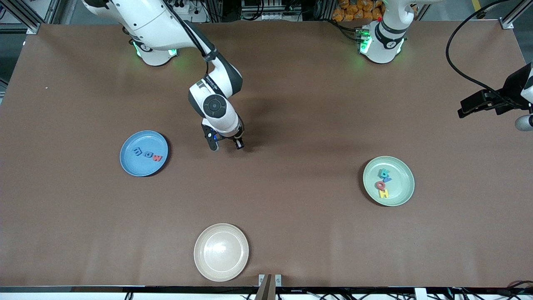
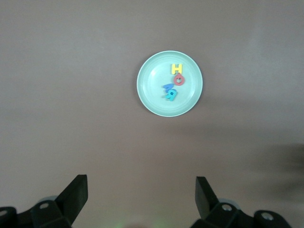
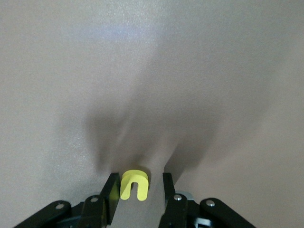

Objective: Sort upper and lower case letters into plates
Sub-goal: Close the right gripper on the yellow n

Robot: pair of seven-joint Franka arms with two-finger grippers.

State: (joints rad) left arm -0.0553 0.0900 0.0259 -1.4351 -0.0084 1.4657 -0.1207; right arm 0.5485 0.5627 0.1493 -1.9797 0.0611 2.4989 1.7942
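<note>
A robotics lab: aluminium framing (image 1: 25, 16) and cables (image 1: 462, 62) edge the table (image 1: 291, 104).

Brown table (image 1: 291, 104); aluminium frame posts (image 1: 25, 16) at corners; orange objs (image 1: 354, 10) w/ cables.

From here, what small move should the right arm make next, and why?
Probably finish closing the right gripper: its fingers flank the yellow letter on the table with gaps showing. Then lift it toward the blue plate, assuming it's lowercase.
</note>
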